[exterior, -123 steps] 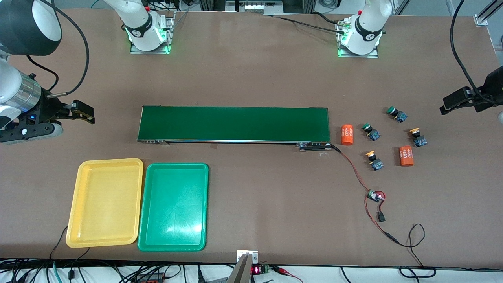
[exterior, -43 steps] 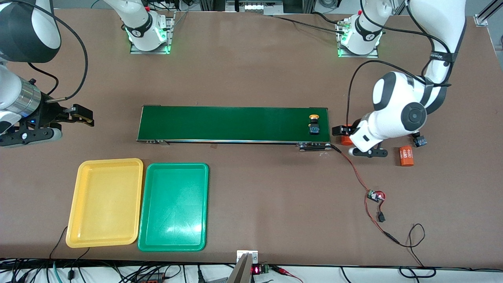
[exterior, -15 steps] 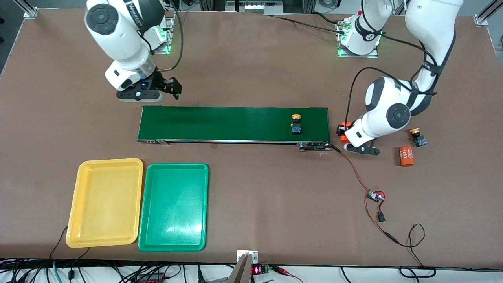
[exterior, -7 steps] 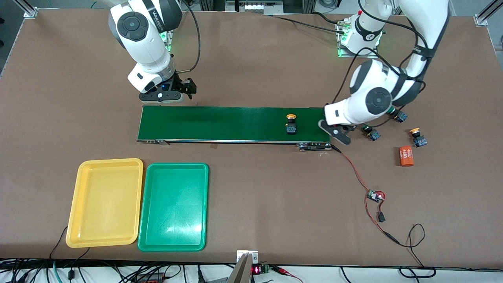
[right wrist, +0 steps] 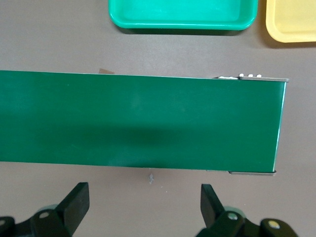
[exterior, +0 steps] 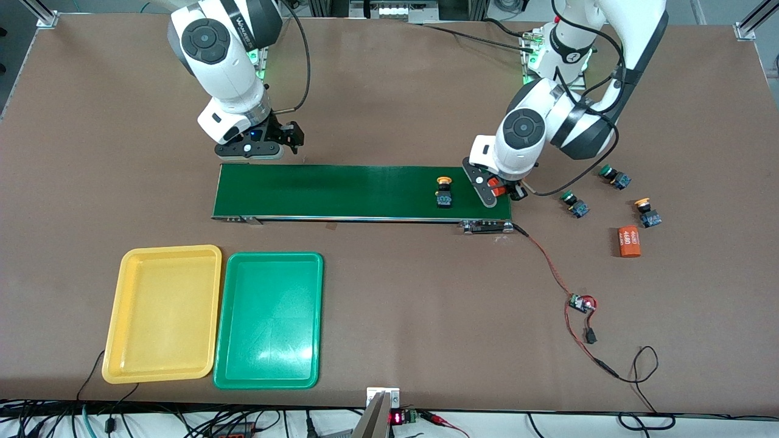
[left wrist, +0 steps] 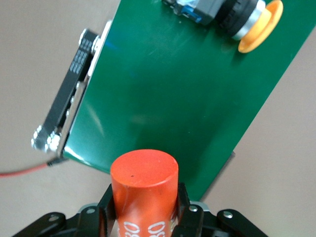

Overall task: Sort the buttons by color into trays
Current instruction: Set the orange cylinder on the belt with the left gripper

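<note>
Across the brown counter runs a long dark-green conveyor belt, the largest thing on it. Nearer the front camera, toward the right arm's end, two shallow trays with rounded corners lie side by side, almost touching: the yellow tray outermost and the green tray beside it; neither holds anything.

Over the belt's end toward the left arm hangs the left tool, its fingers clamped on an orange cylinder with white print. The right tool waits over the bare counter just beside the belt's other end, its fingers spread wide with nothing between them.

A second orange cylinder lies on the counter toward the left arm's end.

Smallest are the four buttons, each a round cap on a black-and-blue body. One yellow button lies on the belt near the left tool. Off the belt toward the left arm's end lie two green buttons and another yellow button, well apart from one another.
</note>
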Controlling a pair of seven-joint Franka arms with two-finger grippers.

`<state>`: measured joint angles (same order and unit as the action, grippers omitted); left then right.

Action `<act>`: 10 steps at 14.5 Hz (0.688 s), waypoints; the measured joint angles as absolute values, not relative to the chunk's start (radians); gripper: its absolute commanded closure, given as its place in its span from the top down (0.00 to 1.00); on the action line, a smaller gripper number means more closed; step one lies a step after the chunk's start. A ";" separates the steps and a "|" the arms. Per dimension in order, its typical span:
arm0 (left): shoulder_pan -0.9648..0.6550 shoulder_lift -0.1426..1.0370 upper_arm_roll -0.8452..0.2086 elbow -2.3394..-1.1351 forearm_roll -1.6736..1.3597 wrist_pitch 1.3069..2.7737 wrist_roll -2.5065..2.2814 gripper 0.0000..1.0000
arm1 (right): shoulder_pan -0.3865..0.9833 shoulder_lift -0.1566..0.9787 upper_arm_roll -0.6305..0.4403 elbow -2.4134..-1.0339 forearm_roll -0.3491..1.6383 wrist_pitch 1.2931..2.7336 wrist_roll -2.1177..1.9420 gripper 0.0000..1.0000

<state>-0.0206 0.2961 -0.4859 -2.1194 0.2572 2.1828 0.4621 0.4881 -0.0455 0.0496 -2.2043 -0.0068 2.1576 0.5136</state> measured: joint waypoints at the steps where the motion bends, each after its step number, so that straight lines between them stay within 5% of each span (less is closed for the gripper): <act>1: -0.021 0.304 -0.486 -2.119 0.262 2.203 0.488 0.02 | 0.489 -0.045 0.050 -2.204 -0.010 2.158 0.518 1.00; 3: -0.027 0.328 -0.487 -2.119 0.264 2.240 0.517 0.05 | 0.492 -0.045 0.050 -2.204 -0.020 2.158 0.545 1.00; 4: -0.034 0.339 -0.487 -2.119 0.265 2.254 0.521 0.30 | 0.499 -0.045 0.050 -2.204 -0.032 2.158 0.565 1.00; 5: -0.044 0.346 -0.488 -2.119 0.266 2.263 0.522 0.97 | 0.508 -0.042 0.050 -2.204 -0.050 2.158 0.590 1.00; 10: -0.064 0.342 -0.489 -2.099 0.266 2.274 0.521 1.00 | 0.535 -0.027 0.050 -2.204 -0.073 2.162 0.631 1.00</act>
